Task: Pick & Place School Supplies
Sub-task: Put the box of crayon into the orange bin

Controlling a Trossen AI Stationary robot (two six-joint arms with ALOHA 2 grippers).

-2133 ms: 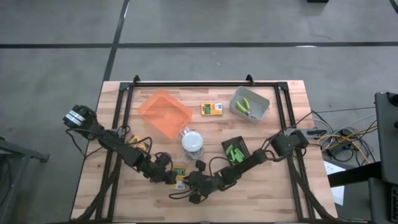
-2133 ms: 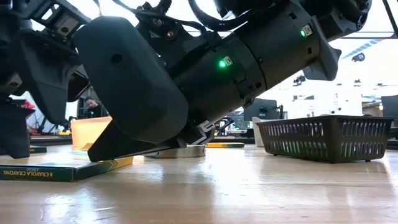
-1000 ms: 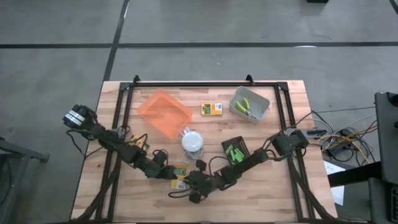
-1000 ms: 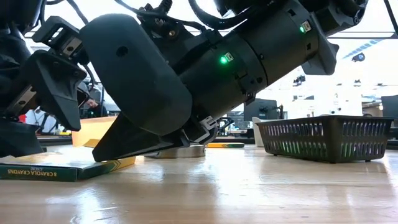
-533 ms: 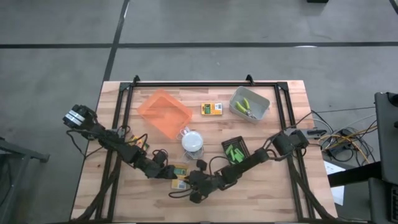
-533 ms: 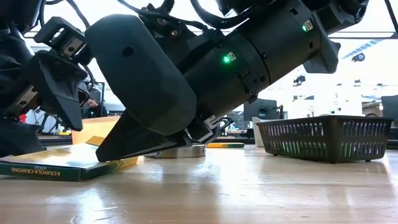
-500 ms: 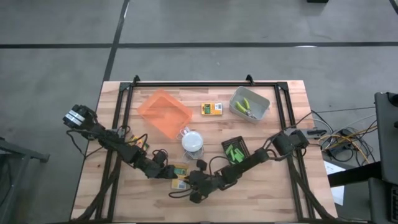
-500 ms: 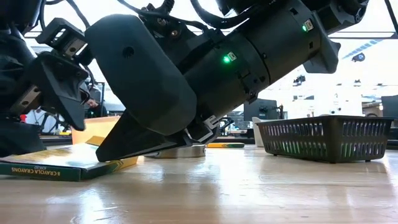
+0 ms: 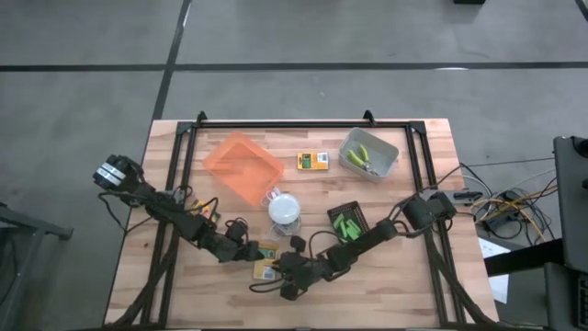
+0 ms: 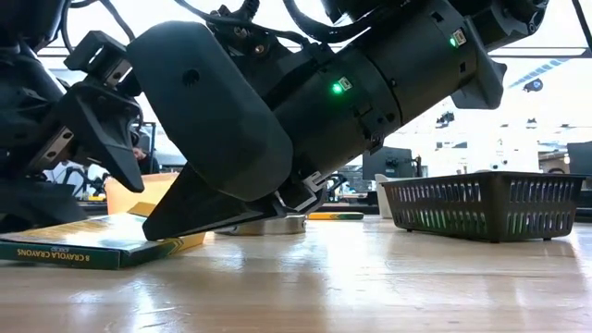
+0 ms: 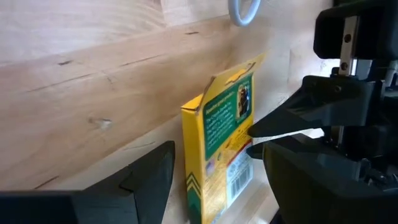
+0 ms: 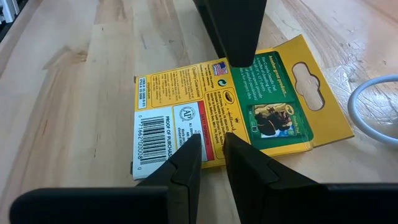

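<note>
A yellow-and-green crayon box (image 9: 265, 256) (image 12: 217, 118) lies on the wooden table near its front edge, back face up. My left gripper (image 9: 250, 253) (image 11: 217, 152) comes at one end of it, wide open. Its fingers stand one above the other on either side of that end, and I see no touch. From the other side my right gripper (image 9: 274, 264) (image 12: 212, 138) slants down onto the box with only a narrow gap between its fingers. In the low view the box (image 10: 83, 242) shows its top face, with the right finger's tip (image 10: 153, 233) on it. My right gripper rests both fingertips (image 12: 194, 142) on the box's printed upper face (image 12: 211, 127), near the middle of one long edge. Nothing is between the fingers. They slant down from the table's right side. The box stays on the table under them.
A second crayon box (image 9: 312, 161) lies at the back. Beside it a grey bin (image 9: 381, 152) holds green-handled tools, and a black tray (image 9: 347, 221) holds green chunks. The orange tray (image 9: 243, 168) and the white dome (image 9: 285, 209) stand left of centre. Cables run along both arms.
My left gripper has turned a little at the wrist. Its upper finger has swung toward the box's end, and the gripper is still wide open. My right gripper and the box have kept still.
</note>
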